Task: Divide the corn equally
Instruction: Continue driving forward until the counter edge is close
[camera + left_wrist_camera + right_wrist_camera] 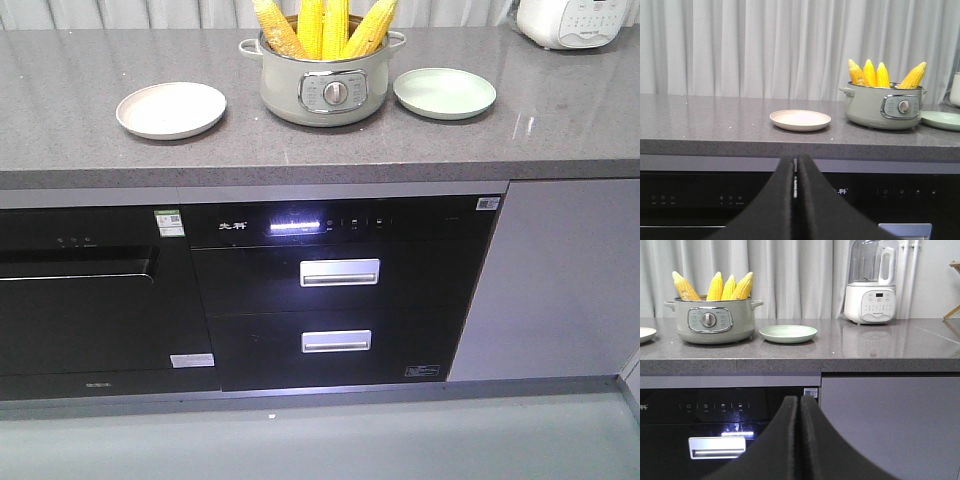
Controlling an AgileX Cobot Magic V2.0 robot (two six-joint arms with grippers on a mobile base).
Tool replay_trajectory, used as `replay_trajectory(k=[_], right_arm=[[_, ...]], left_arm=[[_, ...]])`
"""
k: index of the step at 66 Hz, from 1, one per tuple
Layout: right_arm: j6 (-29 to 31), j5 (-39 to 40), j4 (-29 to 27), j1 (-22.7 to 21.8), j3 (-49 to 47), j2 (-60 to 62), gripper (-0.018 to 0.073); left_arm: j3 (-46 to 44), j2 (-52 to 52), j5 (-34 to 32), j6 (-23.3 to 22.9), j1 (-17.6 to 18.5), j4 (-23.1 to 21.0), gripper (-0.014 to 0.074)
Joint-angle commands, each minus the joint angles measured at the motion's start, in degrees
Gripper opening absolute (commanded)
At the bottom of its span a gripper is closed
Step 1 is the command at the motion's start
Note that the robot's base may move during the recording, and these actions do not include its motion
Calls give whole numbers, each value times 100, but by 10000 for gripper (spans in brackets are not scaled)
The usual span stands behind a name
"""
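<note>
Left claw [796, 162] and right claw [799, 401] are pinched closed and empty, below the counter [80, 60]. The corn [325, 25] stands tips-up in the pot [290, 95] between them, neither clearly nearer.

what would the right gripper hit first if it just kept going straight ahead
Most likely the black appliance front under the countertop. The right gripper points at its upper right corner, just below the counter edge. Depth is hard to judge from this view.
</note>
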State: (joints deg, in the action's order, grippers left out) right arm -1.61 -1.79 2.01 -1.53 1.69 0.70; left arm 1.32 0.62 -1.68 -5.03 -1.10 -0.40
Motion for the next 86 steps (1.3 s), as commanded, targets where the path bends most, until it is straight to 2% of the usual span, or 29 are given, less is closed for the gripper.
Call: replay_trajectory(k=[1, 86], right_arm=[[7, 412, 45, -4, 57, 18, -5], [7, 412, 45, -4, 57, 18, -5]], left_arm=[[75, 87, -445, -5, 8, -57, -7], [75, 87, -445, -5, 8, -57, -7]])
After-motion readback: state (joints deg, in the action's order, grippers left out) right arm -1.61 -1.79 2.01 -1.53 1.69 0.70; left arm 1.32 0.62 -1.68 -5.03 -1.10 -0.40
